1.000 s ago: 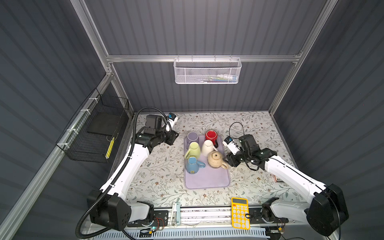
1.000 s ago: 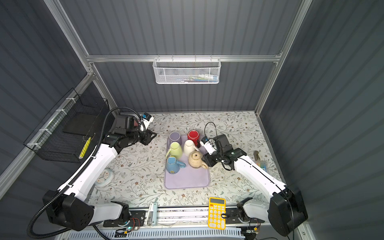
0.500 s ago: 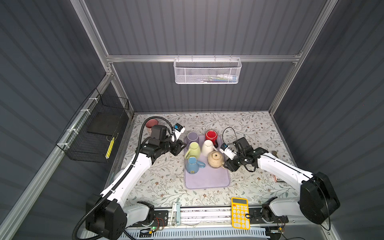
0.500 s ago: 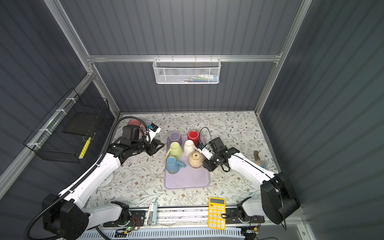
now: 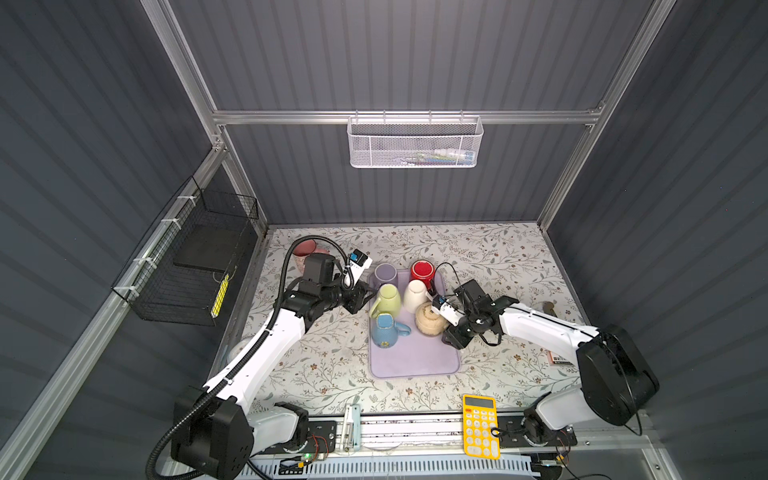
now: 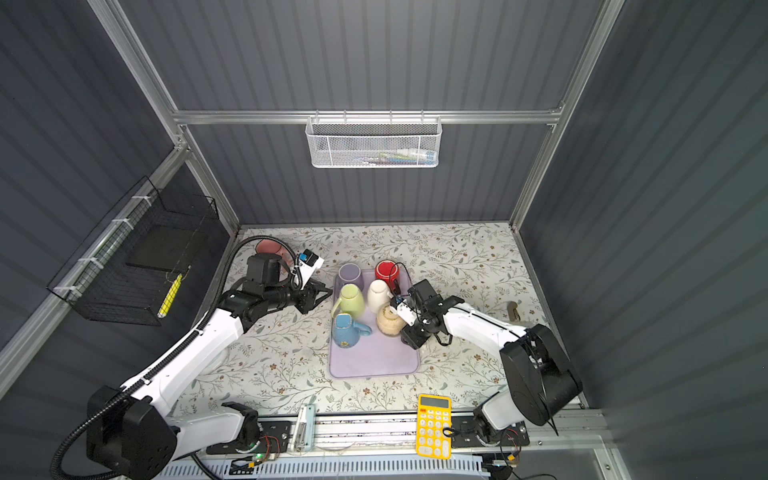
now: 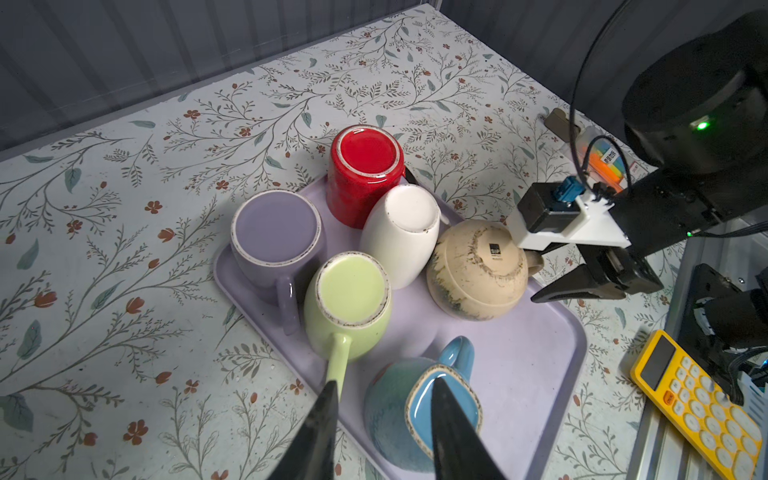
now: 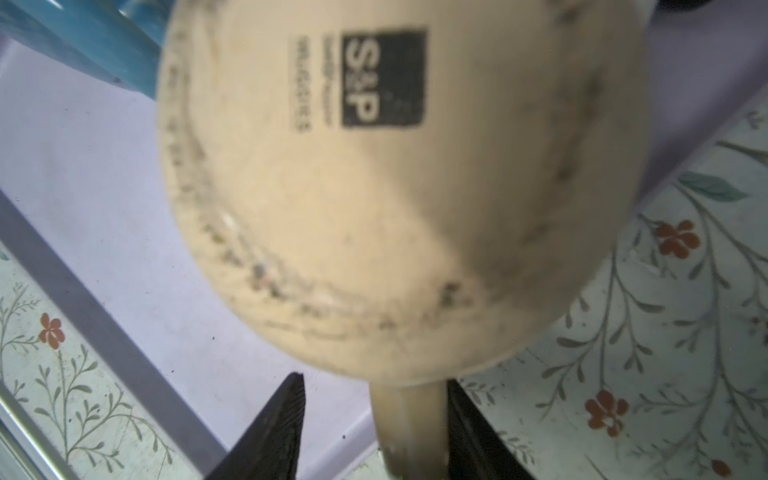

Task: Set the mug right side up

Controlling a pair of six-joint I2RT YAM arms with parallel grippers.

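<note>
Beige mug [image 5: 430, 319] sits bottom-up on the right side of the lavender tray [image 5: 415, 365], next to the white mug [image 5: 415, 296] & blue mug [image 5: 384, 330]. Vs 1 s ago, the right end effector [image 8: 374, 380] has closed in from the tray's right. Its fingers now straddle the mug's handle, apart: one touches it, the other has a gap, so no clamp. Left end effector [image 7: 384, 381] has swung in from the far-left corner to the tray's left edge, fingers apart & empty, near the green mug [image 7: 349, 307]. A pink cup [image 5: 305, 249] in that corner, covered before, now shows. Mugs haven't shifted.
</note>
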